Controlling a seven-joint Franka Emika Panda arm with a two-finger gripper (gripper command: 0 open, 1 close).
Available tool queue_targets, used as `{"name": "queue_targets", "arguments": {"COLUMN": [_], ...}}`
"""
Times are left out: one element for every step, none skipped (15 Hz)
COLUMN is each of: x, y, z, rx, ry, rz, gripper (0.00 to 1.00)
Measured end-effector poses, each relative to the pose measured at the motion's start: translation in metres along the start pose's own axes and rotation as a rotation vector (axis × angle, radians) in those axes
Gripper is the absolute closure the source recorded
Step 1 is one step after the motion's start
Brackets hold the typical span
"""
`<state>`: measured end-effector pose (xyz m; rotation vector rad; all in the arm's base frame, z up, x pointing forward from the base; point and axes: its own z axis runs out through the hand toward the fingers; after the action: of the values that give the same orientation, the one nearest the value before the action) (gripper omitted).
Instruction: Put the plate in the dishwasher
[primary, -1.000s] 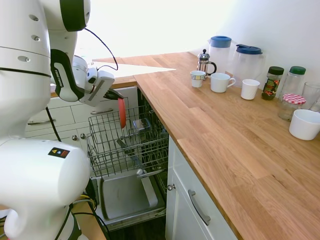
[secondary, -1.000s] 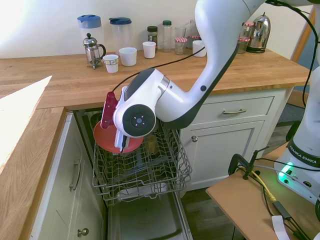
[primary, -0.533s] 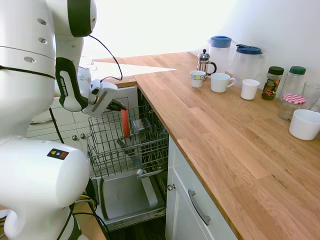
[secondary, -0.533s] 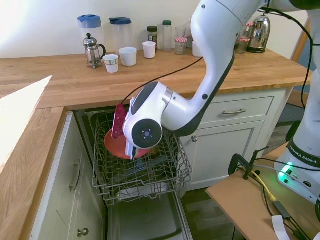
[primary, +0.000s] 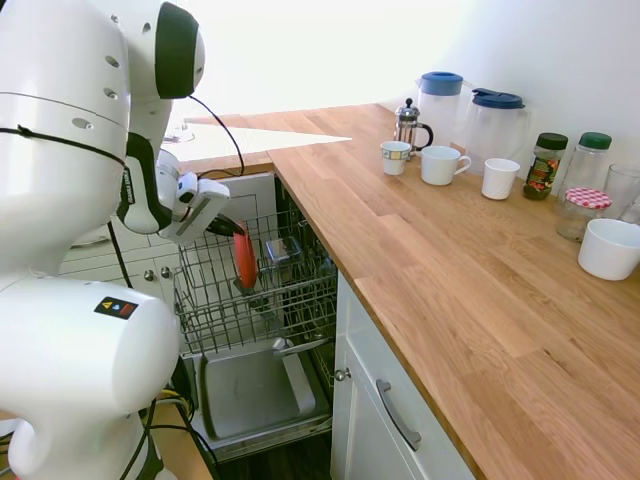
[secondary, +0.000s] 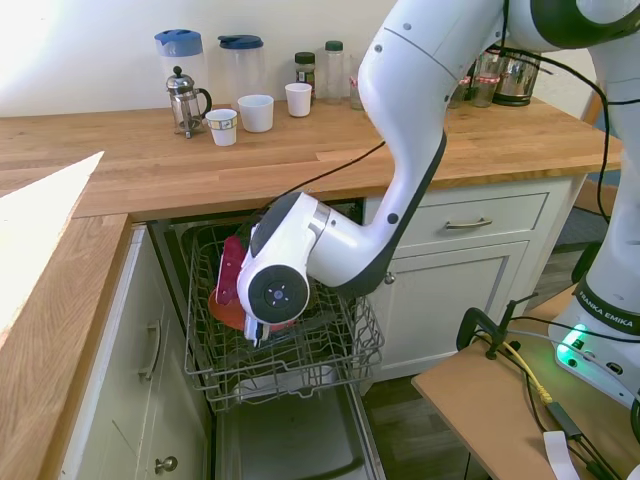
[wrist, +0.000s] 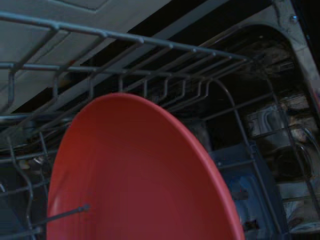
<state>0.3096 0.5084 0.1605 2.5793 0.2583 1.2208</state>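
Lower than a second ago, my pincer (primary: 232, 229) pinches the plate (primary: 244, 259) by its top rim, so it hangs edge-on, dipping between the dishwasher (primary: 262, 392) rack wires directly below.

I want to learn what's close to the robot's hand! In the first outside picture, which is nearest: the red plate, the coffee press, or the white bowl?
1. Plate, held edge-on at the gripper, over the dishwasher rack.
2. Coffee press, far along the counter.
3. White bowl, at the picture's right edge.

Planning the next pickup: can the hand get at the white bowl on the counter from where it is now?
Probably not directly: the hand holds the plate down in the dishwasher rack, while the white bowl sits far along the counter.
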Motion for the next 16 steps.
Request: {"name": "queue_targets", "arguments": {"x": [0.0, 0.001, 0.004, 0.007, 0.014, 0.023, 0.033, 0.045, 0.058, 0.07, 0.078, 0.085, 0.092, 0.097, 0.1, 0.105], "y": [-0.002, -0.005, -0.007, -0.008, -0.009, -0.009, -0.01, -0.009, -0.007, -0.004, -0.002, -0.001, -0.001, 0.001, 0.003, 0.005], "z": [0.002, 0.005, 0.009, 0.012, 0.014, 0.013, 0.013, 0.013, 0.014, 0.013, 0.01, 0.005, -0.001, -0.004, -0.005, -0.005], "rx": [-0.005, -0.01, -0.018, -0.031, -0.047, -0.063, -0.075, -0.082, -0.086, -0.083, -0.076, -0.065, -0.059, -0.059, -0.06, -0.057], "ry": [-0.014, -0.027, -0.045, -0.074, -0.119, -0.18, -0.246, -0.313, -0.378, -0.44, -0.495, -0.534, -0.557, -0.574, -0.589, -0.609], "rz": [0.012, 0.025, 0.043, 0.063, 0.084, 0.098, 0.109, 0.121, 0.134, 0.148, 0.161, 0.172, 0.182, 0.188, 0.193, 0.199], "gripper": [1.0, 0.0, 0.0, 0.0, 0.0, 0.0, 0.0, 0.0, 0.0, 0.0, 0.0, 0.0, 0.0, 0.0, 0.0, 0.0]}}
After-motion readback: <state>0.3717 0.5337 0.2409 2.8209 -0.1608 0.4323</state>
